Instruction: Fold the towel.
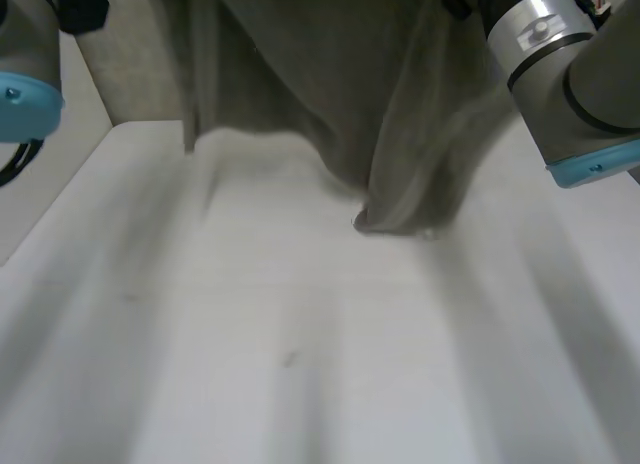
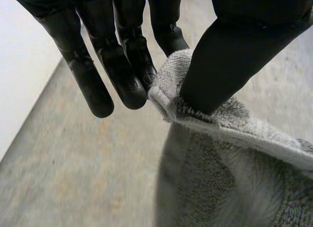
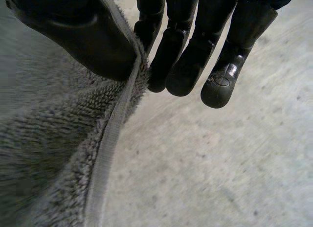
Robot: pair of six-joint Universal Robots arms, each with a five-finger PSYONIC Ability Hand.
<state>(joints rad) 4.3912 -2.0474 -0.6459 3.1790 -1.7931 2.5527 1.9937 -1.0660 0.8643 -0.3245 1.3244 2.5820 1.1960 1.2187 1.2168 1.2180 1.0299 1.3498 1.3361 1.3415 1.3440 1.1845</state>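
Towel (image 1: 330, 94): grey and fluffy, it hangs over the far part of the white surface (image 1: 300, 334) in long folds. I cannot tell whether its lowest fold touches the surface or stops just above it. The left hand (image 2: 122, 56) pinches 1 corner between the thumb and straight fingers (image 2: 139, 65), and the hem curls at the thumb tip. The right hand (image 3: 195, 51) clamps the hemmed edge between the thumb and fingers (image 3: 166, 56), with the cloth falling away beneath. The 2 arms, left arm (image 1: 20, 74) and right arm (image 1: 570, 64), flank the towel.
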